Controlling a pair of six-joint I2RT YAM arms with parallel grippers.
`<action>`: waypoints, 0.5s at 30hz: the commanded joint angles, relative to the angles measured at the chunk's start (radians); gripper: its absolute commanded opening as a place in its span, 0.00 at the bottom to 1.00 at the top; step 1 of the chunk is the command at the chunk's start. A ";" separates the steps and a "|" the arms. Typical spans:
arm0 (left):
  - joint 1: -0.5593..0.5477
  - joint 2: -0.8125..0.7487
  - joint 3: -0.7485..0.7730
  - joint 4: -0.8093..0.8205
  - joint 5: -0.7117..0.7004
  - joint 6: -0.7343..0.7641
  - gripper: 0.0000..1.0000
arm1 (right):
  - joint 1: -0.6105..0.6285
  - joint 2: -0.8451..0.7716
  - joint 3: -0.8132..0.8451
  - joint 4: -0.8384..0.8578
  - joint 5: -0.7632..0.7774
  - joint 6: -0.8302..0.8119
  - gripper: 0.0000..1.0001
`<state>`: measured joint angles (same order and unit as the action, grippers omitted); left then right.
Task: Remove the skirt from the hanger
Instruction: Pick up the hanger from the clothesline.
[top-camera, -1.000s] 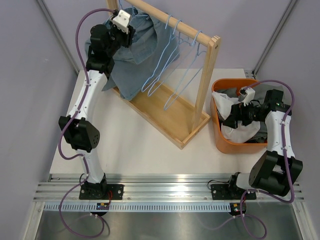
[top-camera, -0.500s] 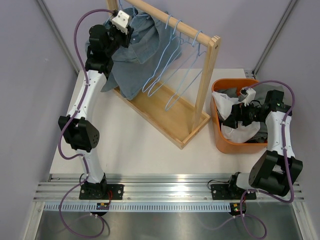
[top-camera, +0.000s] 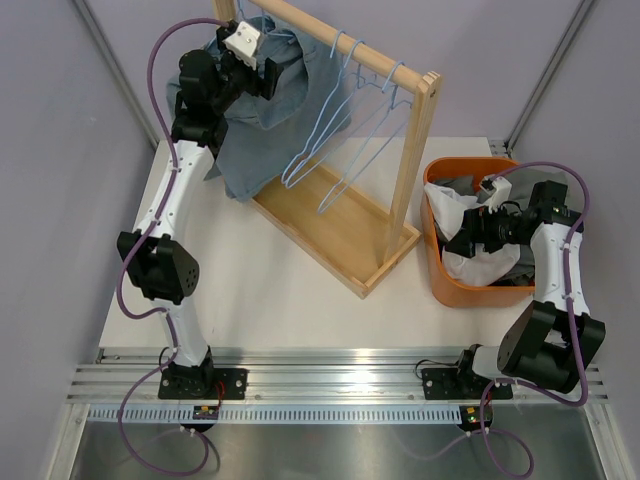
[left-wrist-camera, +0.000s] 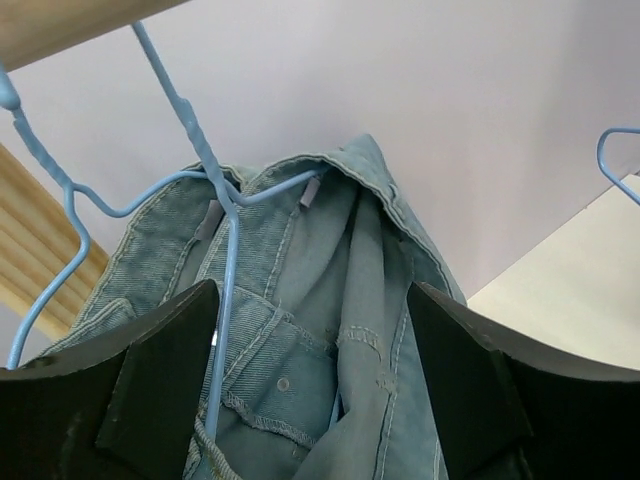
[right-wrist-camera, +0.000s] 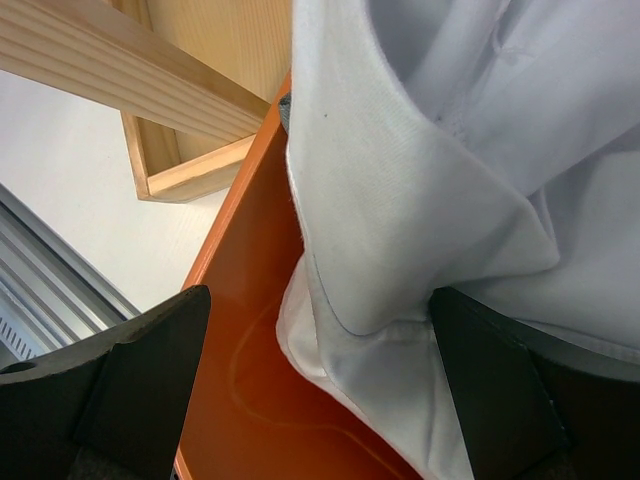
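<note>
A light-blue denim skirt hangs on a blue wire hanger at the far left end of the wooden rack's rail. My left gripper is up at the skirt's waistband. In the left wrist view its jaws stand wide apart, with the bunched waistband and the hanger wire between them. My right gripper is open low inside the orange basket, its jaws on either side of a fold of white cloth.
Several empty blue hangers hang on the rail right of the skirt. The rack's wooden base tray runs diagonally across the table. The orange basket wall holds white and grey clothes at the right.
The skirt's lower part has drawn up and to the left. The empty hangers have swung left. My left gripper has opened wider. The right arm has not moved.
</note>
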<state>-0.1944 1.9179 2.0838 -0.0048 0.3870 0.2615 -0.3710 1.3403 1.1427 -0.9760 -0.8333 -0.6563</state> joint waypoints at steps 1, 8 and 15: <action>0.018 -0.030 -0.014 0.098 -0.023 -0.033 0.81 | -0.005 -0.023 -0.011 -0.016 -0.047 0.017 0.99; 0.024 -0.025 -0.002 0.134 -0.126 -0.030 0.82 | -0.006 -0.026 -0.021 -0.013 -0.049 0.015 1.00; 0.024 0.001 0.039 0.089 -0.231 0.083 0.81 | -0.008 -0.021 -0.027 -0.013 -0.056 0.015 1.00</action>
<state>-0.1738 1.9179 2.0766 0.0536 0.2207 0.2718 -0.3744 1.3399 1.1248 -0.9676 -0.8505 -0.6556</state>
